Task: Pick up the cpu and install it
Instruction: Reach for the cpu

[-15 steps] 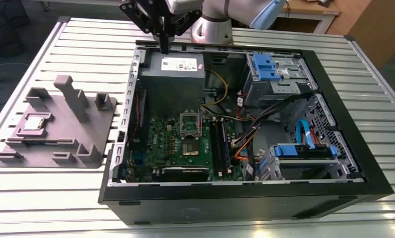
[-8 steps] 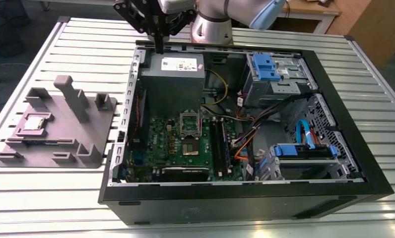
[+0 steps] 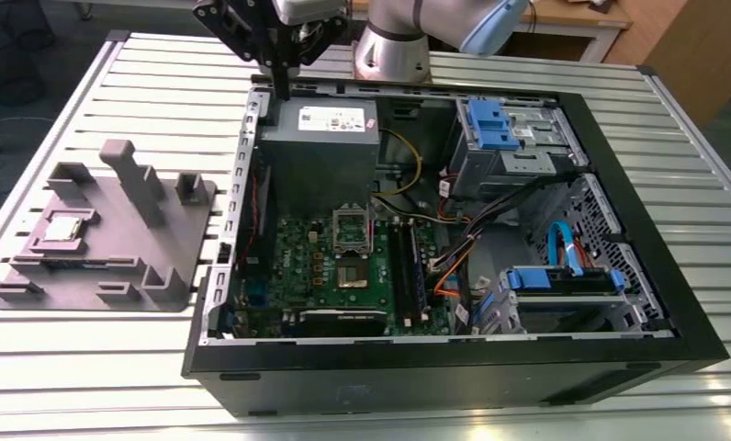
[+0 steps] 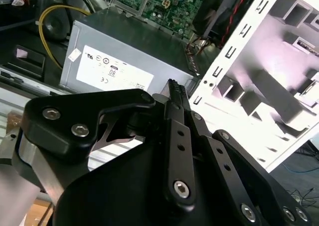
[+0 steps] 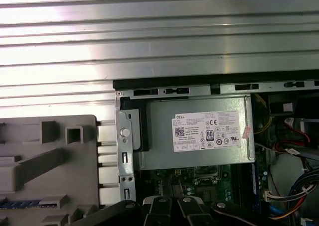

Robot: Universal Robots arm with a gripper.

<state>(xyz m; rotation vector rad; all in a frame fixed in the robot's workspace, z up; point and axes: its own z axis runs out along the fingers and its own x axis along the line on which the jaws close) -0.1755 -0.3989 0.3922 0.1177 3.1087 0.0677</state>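
Slatted metal table (image 3: 84, 358) carries the open computer case (image 3: 464, 367) and, on the exterior view's left, a grey holder tray (image 3: 170, 276) where I see the cpu (image 3: 65, 227) lying flat. My gripper (image 3: 277, 90) hangs above the case's edge by the power supply (image 3: 320, 138), fingers pressed together, empty. Wooden furniture (image 3: 659, 37) stands behind.

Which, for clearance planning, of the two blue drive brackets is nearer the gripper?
The blue bracket nearest the power supply; the other lies at the opposite end of the case, away from the gripper.
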